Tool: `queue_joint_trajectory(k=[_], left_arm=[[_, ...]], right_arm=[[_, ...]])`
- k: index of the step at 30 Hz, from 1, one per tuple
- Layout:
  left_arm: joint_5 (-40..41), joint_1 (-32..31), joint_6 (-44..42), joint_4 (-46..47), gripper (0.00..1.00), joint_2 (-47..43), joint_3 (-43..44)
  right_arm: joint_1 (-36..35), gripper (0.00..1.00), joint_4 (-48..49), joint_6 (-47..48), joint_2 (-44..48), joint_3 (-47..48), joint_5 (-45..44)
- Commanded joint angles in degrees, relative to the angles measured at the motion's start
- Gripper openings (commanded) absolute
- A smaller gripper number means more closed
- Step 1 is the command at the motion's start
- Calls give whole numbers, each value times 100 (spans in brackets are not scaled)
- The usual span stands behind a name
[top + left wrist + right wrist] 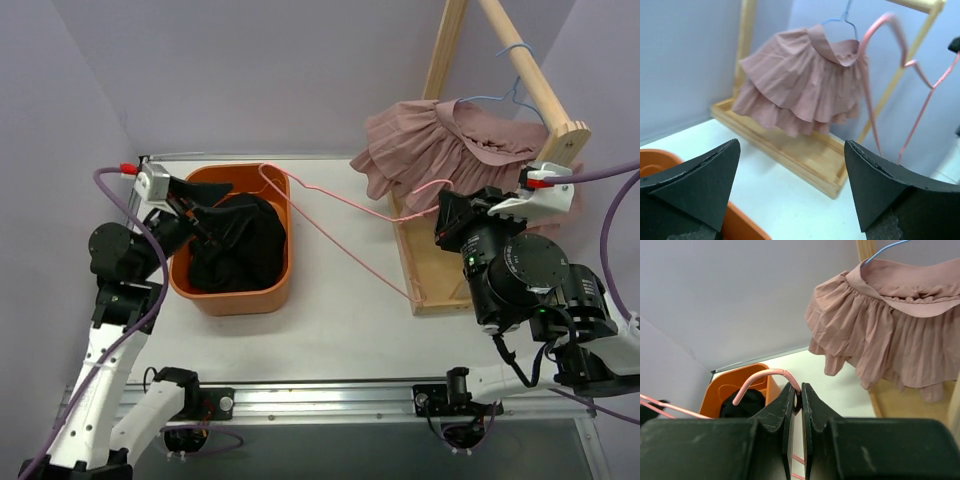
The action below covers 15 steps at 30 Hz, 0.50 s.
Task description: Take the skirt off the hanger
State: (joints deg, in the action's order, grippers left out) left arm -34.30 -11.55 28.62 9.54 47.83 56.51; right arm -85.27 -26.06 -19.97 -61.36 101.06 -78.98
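A pink pleated skirt [430,150] hangs on a blue wire hanger [515,72] from the wooden rack's rod [535,80] at the back right. It also shows in the left wrist view [800,85] and the right wrist view [890,330]. My right gripper [447,210] is shut on the neck of an empty pink hanger [340,238], just below its hook [765,375], in front of the skirt. My left gripper [195,215] is open and empty above the orange bin [232,298], its fingers [700,175] wide apart.
A black garment [240,245] lies in the orange bin at the left. The rack's wooden base tray [430,275] and upright post [445,45] stand at the right. The pink hanger reaches from the bin's back rim across to the rack.
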Motion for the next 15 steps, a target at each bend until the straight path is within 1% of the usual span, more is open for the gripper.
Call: queue_joint_trajectory(k=[1,3,4,5,6,7,8,9,10,12,15], left_arm=[[-858,-189,1160,2450,94,603,-745],[-1235,-294,1539,3182,94,849,-896],[-1358,-330,1976,3890,94,1129,-940],[-1447,-374,2198,4289,94,1271,-1036],[-1526,-409,2453,5102,94,1403,-1089],[-1561,-488,2969,5519,94,1665,-1142],[-1605,-532,3217,5976,94,1807,-1177],[-1719,-576,3490,6764,94,1956,-1169],[-1772,-655,3962,7119,94,2254,-1143],[-1991,-725,4552,7971,94,2580,-1020],[-2220,-997,4574,8038,95,2652,-888]], right_arm=[[-51,0,13,-683,133,134,216],[-51,0,58,-991,177,160,321],[-51,0,75,-1026,177,177,374],[-51,0,75,-1070,169,230,435],[-51,0,66,-1114,151,248,506],[-51,0,66,-1141,134,257,524],[-51,0,66,-1150,133,257,533],[-51,0,84,-1185,133,248,541],[-51,0,93,-1194,142,239,550],[-42,0,119,-1220,142,230,577],[-51,0,110,-1246,133,230,603]])
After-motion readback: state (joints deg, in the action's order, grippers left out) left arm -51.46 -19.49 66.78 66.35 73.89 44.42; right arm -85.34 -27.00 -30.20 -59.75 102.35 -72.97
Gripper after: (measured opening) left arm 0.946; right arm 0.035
